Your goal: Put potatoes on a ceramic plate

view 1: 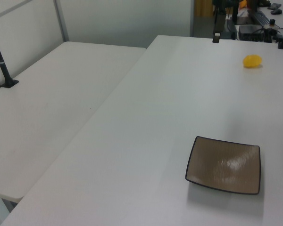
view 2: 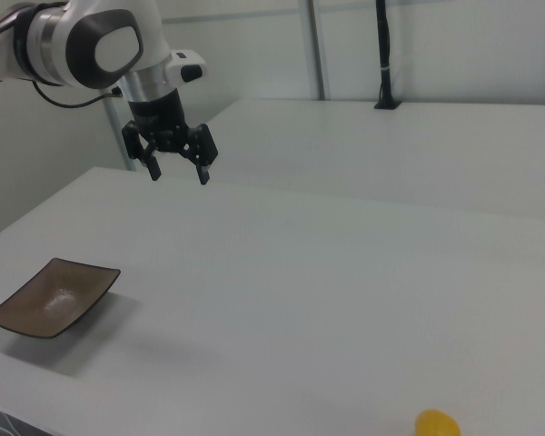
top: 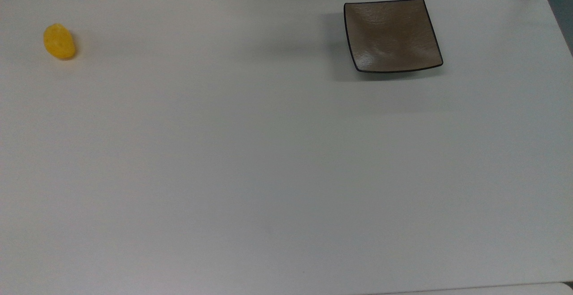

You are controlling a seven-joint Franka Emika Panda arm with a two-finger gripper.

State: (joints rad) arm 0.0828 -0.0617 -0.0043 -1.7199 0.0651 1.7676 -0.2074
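Two fingers of the end effector [view 2: 176, 173] are spread apart, grasping nothing, hanging above the table [view 2: 345, 272] near its far edge in the right view. Plate [top: 392, 35] sits flat on the table toward the top view's upper right. Potato [top: 59, 41] lies on the table at the top view's far left, well apart from the plate.
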